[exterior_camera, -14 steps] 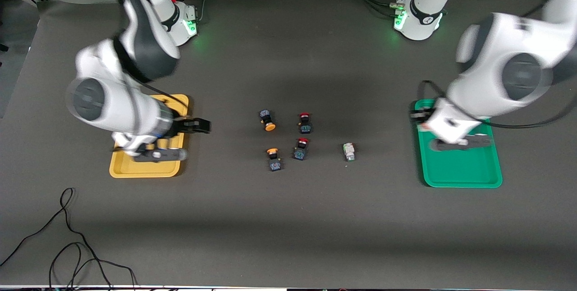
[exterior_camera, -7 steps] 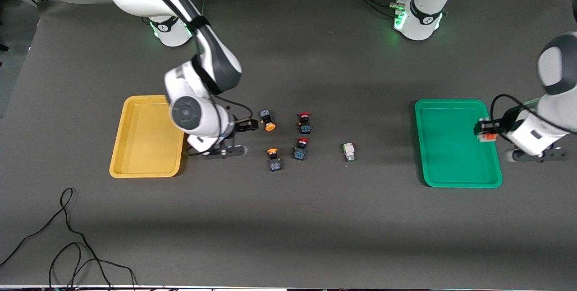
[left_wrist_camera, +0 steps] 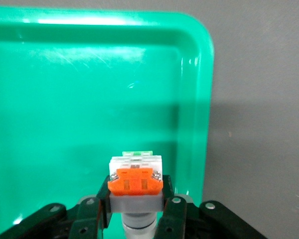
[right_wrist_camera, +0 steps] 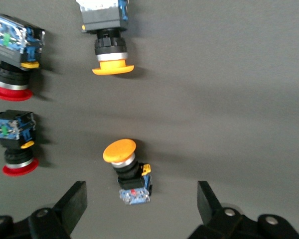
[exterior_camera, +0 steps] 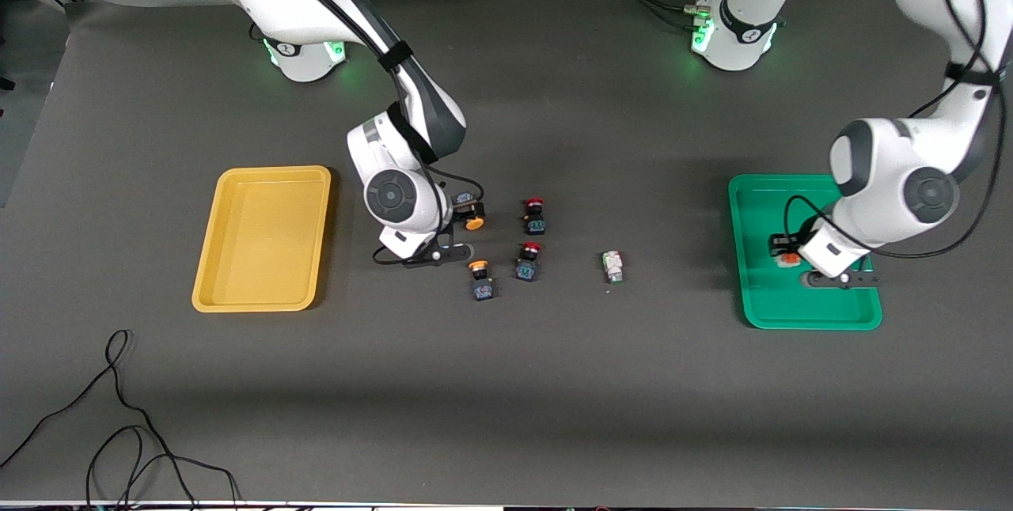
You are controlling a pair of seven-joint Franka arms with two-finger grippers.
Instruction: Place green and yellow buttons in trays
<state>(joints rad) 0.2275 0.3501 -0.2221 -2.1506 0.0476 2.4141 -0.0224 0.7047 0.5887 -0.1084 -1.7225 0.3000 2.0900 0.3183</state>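
While the left pincer (exterior_camera: 783, 251) hangs low over the green tray (exterior_camera: 760, 297), clamped on the white-bodied button with the orange-red square (left_wrist_camera: 135, 180), the move that matters most belongs to the right pincer (exterior_camera: 463, 214), whose jaws stand wide apart above the yellow-capped button farther from the front camera (exterior_camera: 471, 213). In the right wrist view this button (right_wrist_camera: 125, 167) lies between the two spread fingers (right_wrist_camera: 72, 201), roughly midway, its long axis running from the orange cap to the black-blue body, more or less crosswise to the line on which the jaws would shut; so a straight descent looks enough to straddle it. The right arm is plainly the nearer one to this cluster. The second yellow-capped button (exterior_camera: 480, 278) lies nearer the front camera on the desk (exterior_camera: 506, 384), and the two red-capped buttons (exterior_camera: 535, 214) sit just beside, toward the left arm's end; I judge they are apart enough not to foul the fingers, though the gap is modest. The green-tinted white button (exterior_camera: 612, 266) lies alone between the cluster and the green tray. The yellow tray (exterior_camera: 237, 297) holds nothing, and the path to it looks free.
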